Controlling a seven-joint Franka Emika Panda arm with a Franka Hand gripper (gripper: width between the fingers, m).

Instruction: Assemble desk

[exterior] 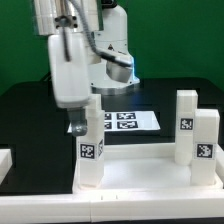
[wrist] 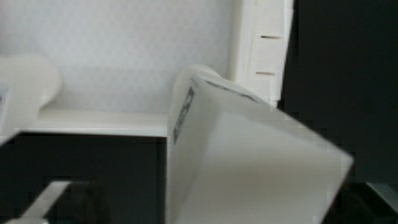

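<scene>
The desk top (exterior: 150,175) lies flat at the front of the black work surface (exterior: 30,110), rim upward. 4 square-section legs stand on it: 2 legs (exterior: 90,140) at the exterior view's left and 2 legs (exterior: 186,125) (exterior: 205,140) at the exterior view's right. The gripper (exterior: 78,124) is positioned at the upper part of one left leg, which fills the wrist view (wrist: 240,150). The jaws stand apart, and no grip on the leg is confirmed. The marker board (exterior: 128,120) lies behind.

Risk noted: if that left leg is not fully seated, it could be nudged by a withdrawing finger and tilted or toppled. A loose top could also be shifted.
</scene>
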